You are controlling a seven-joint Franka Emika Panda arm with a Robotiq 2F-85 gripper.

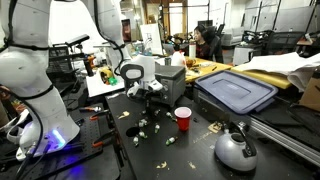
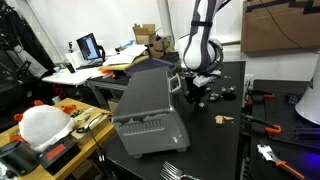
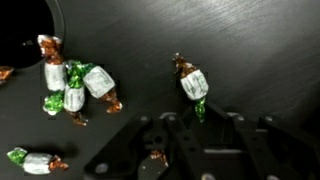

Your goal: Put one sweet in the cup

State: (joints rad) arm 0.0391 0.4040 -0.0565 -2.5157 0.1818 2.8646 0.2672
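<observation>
1. The red cup stands upright on the black table, with its open top facing up
2. The gripper hangs low over the table, well apart from the cup, on the side where the white robot arm is
3. Loose sweets in green and silver wrappers lie on the table between the gripper and the cup
4. One more sweet lies in front of the cup, nearer the camera
5. The silver kettle stands near the cup, closer to the camera, and it is bigger than the cup
6. A grey box with a blue lid sits behind the cup
7. The wrist view shows a small pile of sweets, a lone sweet and a corner sweet
8. Dark parts of the gripper fill the bottom of the wrist view, and a brown scrap of wrapper shows among them
9. It is too dark there to tell how far the gripper is open, or if it has a sweet
</observation>
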